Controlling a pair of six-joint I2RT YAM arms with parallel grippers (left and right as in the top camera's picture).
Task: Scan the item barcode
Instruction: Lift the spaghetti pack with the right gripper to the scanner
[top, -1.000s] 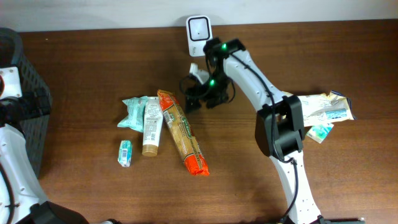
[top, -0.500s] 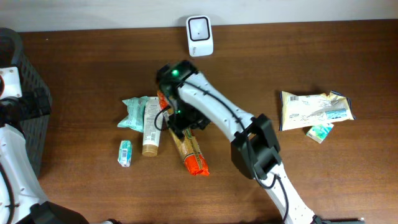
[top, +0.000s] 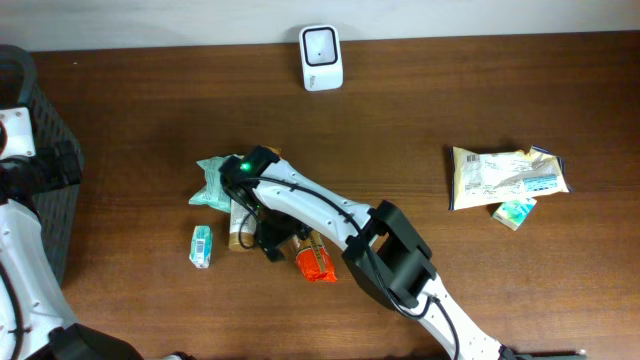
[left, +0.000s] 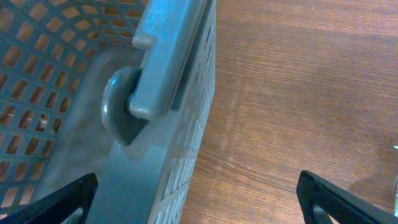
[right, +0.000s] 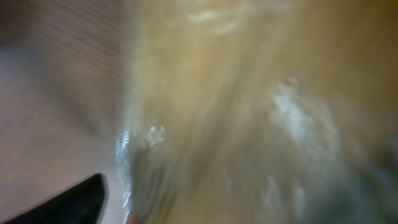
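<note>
The right gripper (top: 268, 240) sits over the long orange crinkly snack packet (top: 318, 263), left of the wooden desk's (top: 450, 100) middle, finger spread unreadable. The left gripper's (left: 199, 200) fingers gape beside the grey plastic mesh basket (left: 168, 93).

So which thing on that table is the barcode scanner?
Look to the far edge of the brown wooden table, against the pale wall, about halfway across. The scanner is the small white rounded box with a square window on its face. It sits alone and is plain white, unlike the colourful packets lying further in.
</note>
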